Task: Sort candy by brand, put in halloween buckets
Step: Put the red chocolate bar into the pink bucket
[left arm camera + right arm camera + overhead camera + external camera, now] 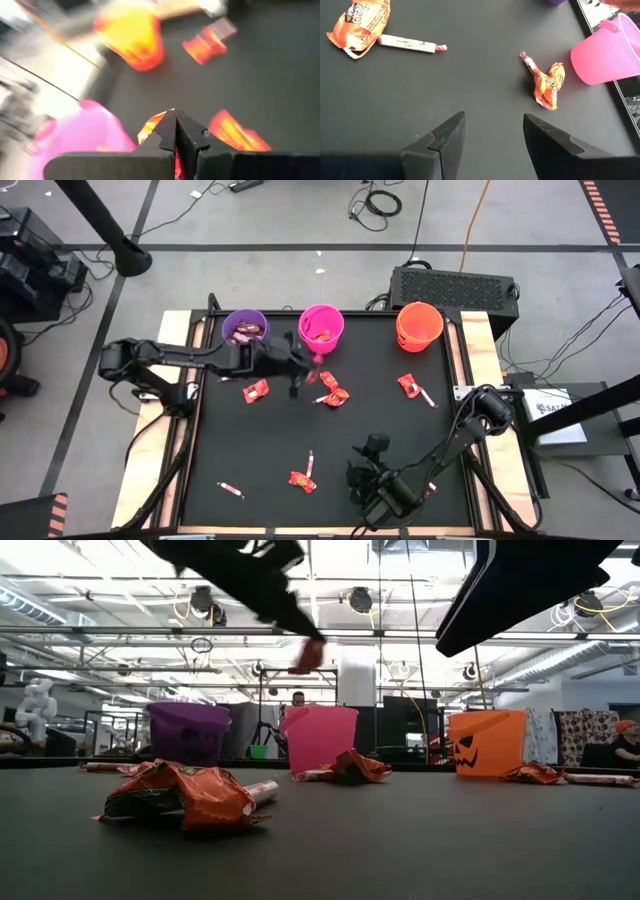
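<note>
Partly sorted: the purple bucket (244,328) and pink bucket (321,326) hold candy, several pieces remain on the bench (270,450), the left end effector (303,376) is closed on a red-orange candy (308,656) near the pink bucket, and the right end effector (492,132) waits open and empty.

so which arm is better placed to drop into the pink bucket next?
Left. The left gripper is shut on an orange-wrapped candy right beside the magenta bucket. The right gripper is open, holds nothing, and sits at the table's near edge.

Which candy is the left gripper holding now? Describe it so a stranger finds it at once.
Find the magenta bucket, the middle of three pails at the mat's far edge. Just in front of it, the left gripper is shut on a red-orange candy, the only sweet lifted off the mat.
</note>
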